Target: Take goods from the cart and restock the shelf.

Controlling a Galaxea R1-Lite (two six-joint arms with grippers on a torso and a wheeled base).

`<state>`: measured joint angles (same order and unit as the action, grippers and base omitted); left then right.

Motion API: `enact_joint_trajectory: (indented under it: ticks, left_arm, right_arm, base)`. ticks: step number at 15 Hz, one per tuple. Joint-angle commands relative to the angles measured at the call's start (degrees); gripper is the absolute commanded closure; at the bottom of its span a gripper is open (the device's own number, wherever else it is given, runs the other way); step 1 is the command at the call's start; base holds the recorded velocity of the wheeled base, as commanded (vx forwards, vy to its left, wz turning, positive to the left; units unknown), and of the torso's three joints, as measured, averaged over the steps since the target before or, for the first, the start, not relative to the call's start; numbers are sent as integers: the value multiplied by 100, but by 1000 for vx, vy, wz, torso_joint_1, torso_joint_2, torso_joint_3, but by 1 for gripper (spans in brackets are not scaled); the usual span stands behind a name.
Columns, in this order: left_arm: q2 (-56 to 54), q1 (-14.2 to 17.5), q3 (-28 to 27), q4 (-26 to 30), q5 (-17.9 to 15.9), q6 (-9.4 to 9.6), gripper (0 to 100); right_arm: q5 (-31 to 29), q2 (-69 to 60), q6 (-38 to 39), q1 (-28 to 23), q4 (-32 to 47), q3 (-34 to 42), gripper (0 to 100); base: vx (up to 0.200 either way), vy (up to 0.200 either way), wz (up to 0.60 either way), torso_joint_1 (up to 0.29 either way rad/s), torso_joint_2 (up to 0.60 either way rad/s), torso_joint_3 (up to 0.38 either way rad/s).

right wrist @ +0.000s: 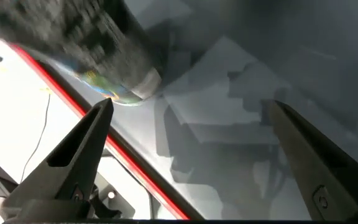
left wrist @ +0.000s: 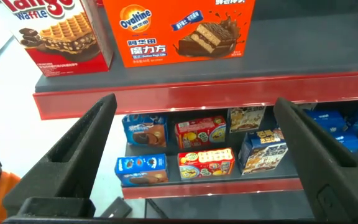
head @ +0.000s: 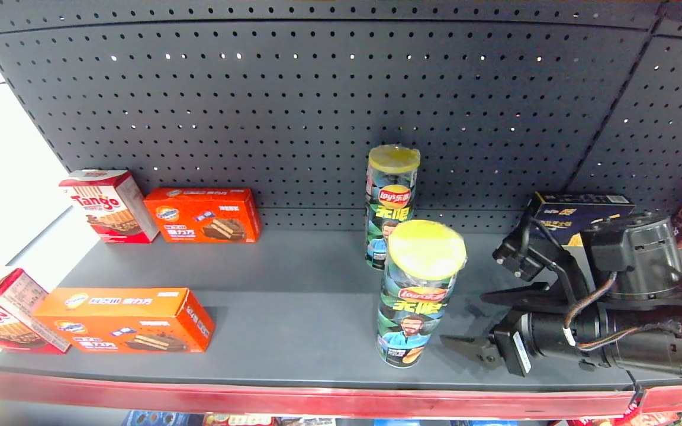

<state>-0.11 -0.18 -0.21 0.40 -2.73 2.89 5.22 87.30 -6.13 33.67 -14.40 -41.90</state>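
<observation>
A tall chip can (head: 418, 302), yellow-lidded with a green-and-black printed body, is found upright near the front edge of the shelf (head: 293, 319), just beside the right pincer (head: 465, 318), whose fingers are spread.

A shop aisle: a dark metal shelf (head: 293, 307) with a perforated back panel (head: 317, 106) and a red front strip (head: 258, 397) carries rows of snack boxes (head: 202, 214) and crisp cans (head: 417, 293), while lower shelves (left wrist: 229, 186) hold more packaged snacks (left wrist: 197, 132)
</observation>
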Motion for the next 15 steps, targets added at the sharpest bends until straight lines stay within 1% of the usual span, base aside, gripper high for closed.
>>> enact_joint_trajectory:
  ticks: [1, 9, 15]
  left_arm:
    - [11, 1, 3, 4, 1, 1, 0]
    - [11, -8, -6, 13, 1, 1, 0]
    - [11, -8, -6, 13, -17, 1, 0]
  right_arm:
    - [6, -90, -2, -124, -2, 24, 0]
    - [6, 235, -11, -89, -10, -231, 0]
    - [14, 262, -11, -62, -19, -266, 0]
  base:
    - [0, 0, 0, 0, 0, 0]
    - [0, 0, 0, 0, 0, 0]
    - [0, 0, 0, 0, 0, 0]
